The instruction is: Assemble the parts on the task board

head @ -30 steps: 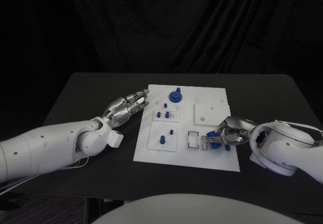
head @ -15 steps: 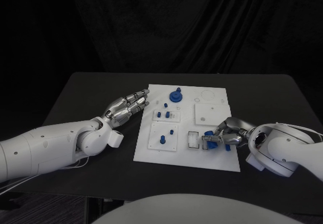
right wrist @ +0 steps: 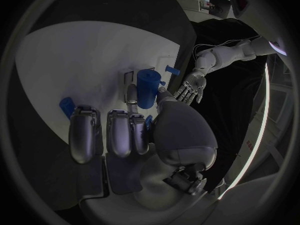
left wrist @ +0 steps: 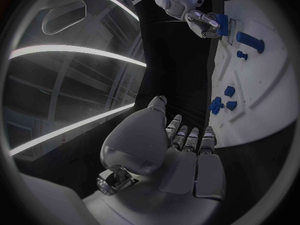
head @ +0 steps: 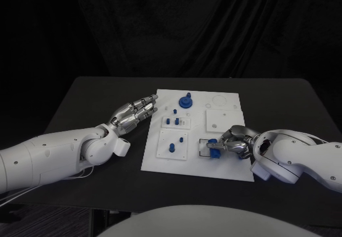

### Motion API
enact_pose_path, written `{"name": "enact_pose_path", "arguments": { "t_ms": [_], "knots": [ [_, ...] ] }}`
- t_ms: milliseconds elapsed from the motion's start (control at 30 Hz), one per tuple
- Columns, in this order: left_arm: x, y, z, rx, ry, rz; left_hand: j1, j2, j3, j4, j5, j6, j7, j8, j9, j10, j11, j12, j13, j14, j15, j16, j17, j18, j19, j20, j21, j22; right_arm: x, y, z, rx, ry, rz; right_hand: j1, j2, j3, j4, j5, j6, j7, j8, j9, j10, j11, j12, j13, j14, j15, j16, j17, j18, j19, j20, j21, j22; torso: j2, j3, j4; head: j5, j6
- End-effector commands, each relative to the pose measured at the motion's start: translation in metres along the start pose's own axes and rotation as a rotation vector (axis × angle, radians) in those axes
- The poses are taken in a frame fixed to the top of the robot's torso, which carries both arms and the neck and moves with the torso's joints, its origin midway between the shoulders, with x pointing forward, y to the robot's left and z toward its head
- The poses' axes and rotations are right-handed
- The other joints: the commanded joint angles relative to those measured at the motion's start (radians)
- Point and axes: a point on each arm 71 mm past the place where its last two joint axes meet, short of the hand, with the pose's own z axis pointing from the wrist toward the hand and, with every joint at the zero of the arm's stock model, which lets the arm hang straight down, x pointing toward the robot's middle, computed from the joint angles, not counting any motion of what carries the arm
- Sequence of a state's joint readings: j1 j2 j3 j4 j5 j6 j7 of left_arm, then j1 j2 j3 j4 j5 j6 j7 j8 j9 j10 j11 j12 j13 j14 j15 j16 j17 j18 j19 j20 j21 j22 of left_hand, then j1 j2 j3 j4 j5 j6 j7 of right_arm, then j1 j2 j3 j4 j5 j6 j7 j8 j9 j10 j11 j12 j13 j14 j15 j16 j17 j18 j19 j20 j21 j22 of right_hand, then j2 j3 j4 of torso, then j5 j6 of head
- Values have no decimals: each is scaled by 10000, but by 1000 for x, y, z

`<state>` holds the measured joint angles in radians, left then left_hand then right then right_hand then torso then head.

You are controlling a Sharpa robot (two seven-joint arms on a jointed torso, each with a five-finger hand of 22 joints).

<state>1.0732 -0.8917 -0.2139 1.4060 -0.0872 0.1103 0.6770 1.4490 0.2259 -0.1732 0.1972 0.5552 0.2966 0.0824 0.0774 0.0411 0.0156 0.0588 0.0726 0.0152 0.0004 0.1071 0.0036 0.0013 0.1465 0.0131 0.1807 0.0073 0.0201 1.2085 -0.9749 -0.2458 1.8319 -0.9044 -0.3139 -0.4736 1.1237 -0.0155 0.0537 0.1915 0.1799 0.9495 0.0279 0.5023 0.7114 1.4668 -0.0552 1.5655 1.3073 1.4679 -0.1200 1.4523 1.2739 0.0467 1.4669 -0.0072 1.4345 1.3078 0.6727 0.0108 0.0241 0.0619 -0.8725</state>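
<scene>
Gripping a blue part over the task board near its slot, the right hand leaves most of the piece in view; whether it touches the board is unclear. Left hand rests open, fingers extended, just beside the board's left edge.

A black table fills the middle of the head view, its far edge running straight across just above the frame's centre and its near corners cut off toward the lower left and lower right. Behind it, across the whole upper part of the frame, hangs a dark curtain with faint vertical folds. A thin pale cable curls at the lower left of the frame, beside the table's near left edge
</scene>
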Motion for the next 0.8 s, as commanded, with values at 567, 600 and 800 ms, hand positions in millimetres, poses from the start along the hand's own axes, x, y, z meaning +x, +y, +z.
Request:
{"name": "enact_pose_path", "arguments": {
  "t_ms": [567,600,800],
  "knots": [
    [2,0,2,112,152,-113,-32,79,28,-15,17,2,41,44,11,-8,61,49,10,-4,54,-36,-13,-6,22,75,45,15,2,5,3,58,52,305,-315,495,517,-500,40,-307,-8,-208,73,927,83,-120,2358,522,132,-126,-190,-94,370,112,-213,2133,-13,-6,8,30,-1],
    [2,0,2,110,156,-116,-32,79,28,-15,17,2,41,44,11,-8,61,49,10,-4,54,-36,-13,-6,22,75,45,15,2,5,3,63,79,290,-342,491,501,-483,40,-318,-2,-211,78,919,88,-132,2338,520,137,-132,-205,-92,367,117,-219,2131,-9,-5,9,27,-1],
    [3,1,2,96,176,-128,-35,79,29,-16,14,-1,47,46,10,-9,63,43,9,-4,57,-36,-13,-5,22,78,44,14,4,5,4,134,311,162,-568,459,369,-322,36,-411,40,-234,109,912,120,-141,2326,519,166,-132,-219,-81,347,149,-261,2117,-10,2,3,42,-1]
  ]
}}
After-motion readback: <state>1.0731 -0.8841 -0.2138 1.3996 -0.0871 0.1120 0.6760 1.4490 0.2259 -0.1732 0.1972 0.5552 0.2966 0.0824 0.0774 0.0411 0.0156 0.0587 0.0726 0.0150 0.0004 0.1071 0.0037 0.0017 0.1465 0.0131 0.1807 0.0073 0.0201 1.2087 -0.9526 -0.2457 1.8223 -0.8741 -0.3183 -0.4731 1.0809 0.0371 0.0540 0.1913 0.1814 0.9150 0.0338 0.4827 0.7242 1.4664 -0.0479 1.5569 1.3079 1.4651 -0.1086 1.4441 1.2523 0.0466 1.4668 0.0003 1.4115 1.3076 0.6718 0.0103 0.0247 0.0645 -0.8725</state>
